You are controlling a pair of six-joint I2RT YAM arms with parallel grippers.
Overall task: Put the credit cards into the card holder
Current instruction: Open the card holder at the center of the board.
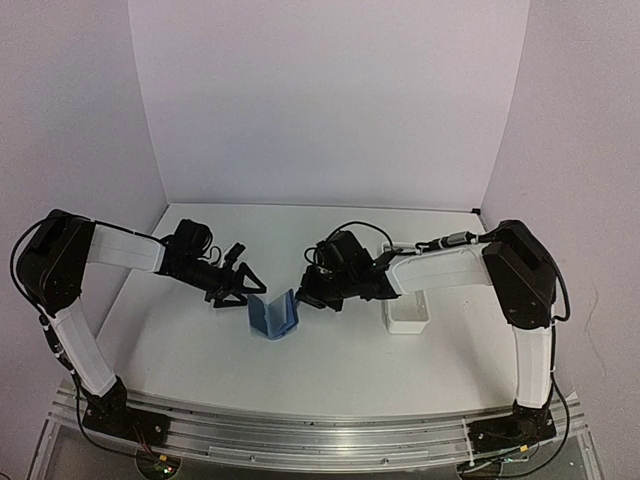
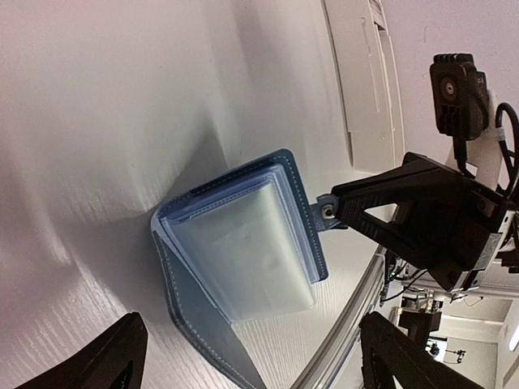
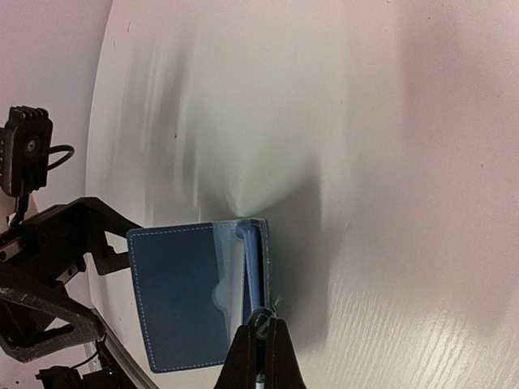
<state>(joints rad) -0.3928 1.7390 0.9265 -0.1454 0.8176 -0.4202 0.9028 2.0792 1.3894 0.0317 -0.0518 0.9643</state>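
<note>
The card holder point(image 1: 273, 316), a small blue wallet, stands half open on the table between the two arms. In the left wrist view its clear inner sleeves point(image 2: 243, 243) fan out. My right gripper point(image 3: 262, 326) is shut on the snap tab at the wallet's edge; in the left wrist view the right gripper point(image 2: 336, 209) pinches that tab point(image 2: 326, 209). My left gripper point(image 1: 245, 290) hovers just left of the wallet, open, its fingers point(image 2: 105, 361) wide apart and touching nothing. The dark cover point(image 2: 203, 324) reaches down between them. The credit cards are out of view.
A long white tray point(image 1: 407, 316) lies to the right of the wallet, under the right forearm, and the tray point(image 2: 361, 73) also shows at the top of the left wrist view. The metal rail point(image 1: 300, 435) runs along the table's near edge. White walls close the back and sides.
</note>
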